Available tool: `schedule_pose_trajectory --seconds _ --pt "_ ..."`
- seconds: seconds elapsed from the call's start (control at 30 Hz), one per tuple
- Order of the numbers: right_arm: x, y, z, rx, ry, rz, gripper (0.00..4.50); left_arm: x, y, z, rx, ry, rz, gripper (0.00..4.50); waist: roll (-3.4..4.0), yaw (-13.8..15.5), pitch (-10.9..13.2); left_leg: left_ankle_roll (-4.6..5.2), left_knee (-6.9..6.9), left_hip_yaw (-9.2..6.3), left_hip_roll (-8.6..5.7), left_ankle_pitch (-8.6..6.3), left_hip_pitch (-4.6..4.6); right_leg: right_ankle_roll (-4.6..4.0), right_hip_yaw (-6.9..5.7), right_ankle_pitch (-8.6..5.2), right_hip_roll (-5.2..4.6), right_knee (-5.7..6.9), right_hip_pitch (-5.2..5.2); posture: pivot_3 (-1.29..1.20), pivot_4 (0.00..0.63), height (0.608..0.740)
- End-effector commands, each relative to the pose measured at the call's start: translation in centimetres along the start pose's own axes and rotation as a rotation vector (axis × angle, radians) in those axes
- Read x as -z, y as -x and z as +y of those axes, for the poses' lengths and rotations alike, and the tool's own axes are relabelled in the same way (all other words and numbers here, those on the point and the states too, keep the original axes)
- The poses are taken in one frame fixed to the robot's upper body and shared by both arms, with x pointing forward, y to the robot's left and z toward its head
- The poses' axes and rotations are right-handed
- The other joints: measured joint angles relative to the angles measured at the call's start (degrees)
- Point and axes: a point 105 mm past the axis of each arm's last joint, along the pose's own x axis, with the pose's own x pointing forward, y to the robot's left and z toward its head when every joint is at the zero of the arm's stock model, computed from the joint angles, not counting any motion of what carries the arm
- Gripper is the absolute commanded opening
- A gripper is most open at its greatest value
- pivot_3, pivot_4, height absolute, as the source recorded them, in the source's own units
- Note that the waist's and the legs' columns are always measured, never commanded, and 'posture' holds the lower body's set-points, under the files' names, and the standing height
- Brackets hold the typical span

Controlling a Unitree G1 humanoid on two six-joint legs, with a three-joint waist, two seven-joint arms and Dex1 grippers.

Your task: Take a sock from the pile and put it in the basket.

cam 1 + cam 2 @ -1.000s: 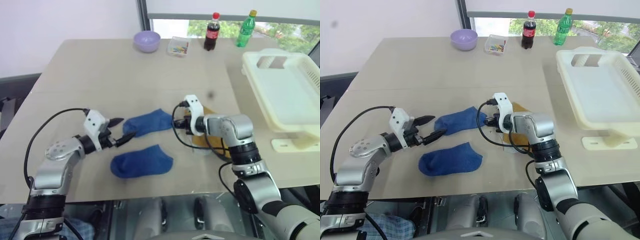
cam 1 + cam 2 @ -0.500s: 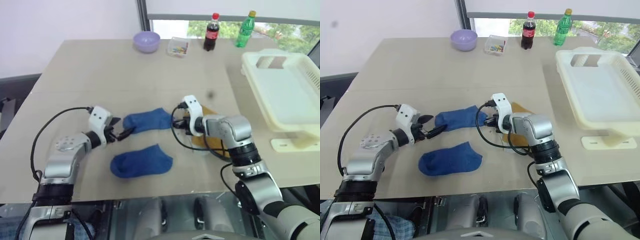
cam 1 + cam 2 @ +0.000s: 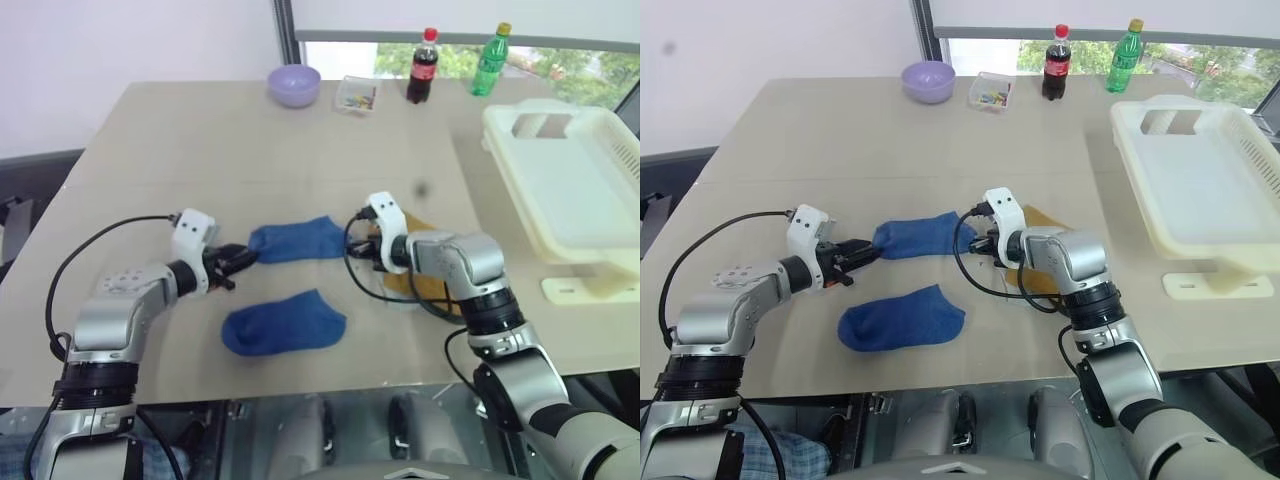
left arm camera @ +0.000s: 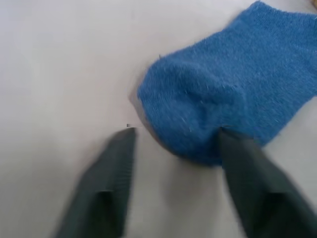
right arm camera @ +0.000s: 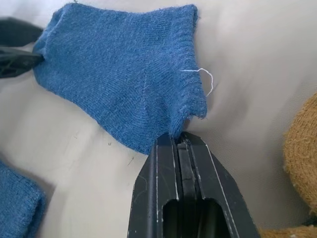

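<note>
The left hand straddles the blue sock's toe, fingers part-open; the right hand, fully closed, pinches its cuff mid-counter.

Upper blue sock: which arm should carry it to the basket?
Likely right. The right gripper is shut on the upper blue sock's cuff and nearer the white basket. The left gripper only straddles its toe, on the far side.
</note>
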Motion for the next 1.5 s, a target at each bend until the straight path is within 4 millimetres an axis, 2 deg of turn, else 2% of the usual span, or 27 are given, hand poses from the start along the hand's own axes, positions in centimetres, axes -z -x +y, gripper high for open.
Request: schedule_pose_trajectory --seconds 0.03,0.07,0.3,0.47,0.6,0.73,0.8,0.87,0.97,1.07,1.2,1.3,1.43,1.5 --pt "-0.3 0.2 -0.1 0.012 0.021 -0.017 0.0 3.4 -0.6 -1.1 0.046 0.075 0.133 0.21 0.03 0.03 -0.02 0.0 0.0 0.0 0.0 0.0 0.0 0.0 0.0 0.0 0.0 0.0 0.0 0.0 0.15 0.733" --pt "-0.3 0.2 -0.1 0.012 0.021 -0.017 0.0 3.4 -0.6 -1.1 0.046 0.078 0.131 0.09 0.03 0.03 -0.03 0.0 0.0 0.0 0.0 0.0 0.0 0.0 0.0 0.0 0.0 0.0 0.0 0.0 0.15 0.733" --pt "-0.5 0.5 0.1 0.005 0.029 -0.024 0.0 3.0 -0.6 -1.2 0.05 0.118 0.09 0.09 0.08 0.12 -0.06 0.0 0.0 0.0 -0.02 0.0 0.0 -0.01 0.0 0.0 -0.03 0.0 0.0 0.0 0.15 0.733" --pt "-1.4 1.3 0.6 -0.006 0.047 -0.056 0.0 1.0 -0.2 -1.3 0.05 0.108 -0.044 0.09 0.08 0.15 -0.05 0.0 0.0 0.0 -0.03 0.0 -0.02 0.0 0.01 0.0 -0.06 -0.02 0.0 0.0 0.15 0.733" --pt "-2.3 3.5 2.0 -0.05 0.079 -0.088 0.0 -1.6 1.8 -2.4 0.096 0.123 -0.189 0.09 0.01 0.11 -0.01 -0.03 -0.01 -0.03 -0.02 0.01 -0.12 -0.01 -0.01 0.0 -0.08 -0.07 -0.04 0.0 0.15 0.733" --pt "-2.4 6.3 3.7 -0.106 0.099 -0.11 0.0 -1.4 3.7 -3.7 0.107 0.096 -0.189 0.09 -0.04 0.13 0.02 -0.04 -0.01 -0.09 0.01 0.02 -0.4 -0.01 -0.07 0.01 -0.1 -0.11 -0.29 0.0 0.15 0.733" --pt "-1.7 8.0 4.7 -0.149 0.102 -0.095 0.0 -1.5 5.0 -4.1 0.089 0.066 -0.202 0.09 -0.04 0.16 0.01 -0.05 -0.01 -0.12 0.01 0.02 -0.63 -0.02 -0.09 0.01 -0.1 -0.1 -0.51 0.0 0.15 0.733" --pt "-0.1 8.9 5.2 -0.186 0.113 -0.053 0.0 -1.8 6.3 -5.4 0.116 0.047 -0.233 0.09 -0.04 0.2 0.01 -0.06 0.01 -0.15 0.01 0.03 -0.86 -0.03 -0.12 0.02 -0.1 -0.07 -0.73 0.0 0.15 0.733" --pt "2.7 9.2 5.0 -0.208 0.101 0.032 0.0 -1.5 7.5 -7.3 0.166 0.09 -0.251 0.09 -0.06 0.35 0.01 -0.04 0.0 -0.21 0.0 0.01 -0.9 -0.03 -0.2 0.01 -0.11 -0.24 -0.67 0.0 0.15 0.733" --pt "4.0 9.3 5.5 -0.261 0.072 0.068 0.0 -0.2 8.5 -8.2 0.174 0.13 -0.23 0.09 -0.05 0.14 0.02 0.0 0.02 -0.19 -0.08 0.0 -0.91 -0.03 -0.17 0.01 -0.17 -0.23 -0.69 0.0 0.15 0.733" --pt "5.0 9.4 6.8 -0.336 0.071 0.096 0.0 1.6 10.2 -9.3 0.175 0.196 -0.241 0.09 -0.06 -0.01 0.02 0.19 0.02 -0.18 0.04 -0.1 -0.81 -0.03 -0.11 0.0 0.0 -0.19 -0.69 0.0 0.15 0.733" --pt "5.5 9.6 7.9 -0.401 0.069 0.104 0.0 2.8 10.8 -9.0 0.127 0.189 -0.232 0.09 -0.05 0.32 0.02 0.18 0.03 -0.24 0.04 -0.1 -0.83 -0.11 -0.16 -0.05 0.03 -0.17 -0.7 0.0 0.15 0.733" --pt "5.5 9.7 8.6 -0.437 0.076 0.092 0.0 2.5 11.1 -8.9 0.094 0.167 -0.303 0.09 -0.07 1.28 0.01 0.19 0.07 -0.26 -0.01 -0.11 -0.87 -0.26 -0.16 -0.14 -0.01 -0.2 -0.69 0.0 0.15 0.733" --pt "5.4 9.7 9.0 -0.463 0.081 0.082 0.0 3.3 11.1 -8.9 0.076 0.166 -0.287 0.09 -0.1 1.47 -0.01 0.2 0.09 -0.27 -0.01 -0.11 -0.87 -0.27 -0.17 -0.14 -0.01 -0.21 -0.7 0.0 0.15 0.733"
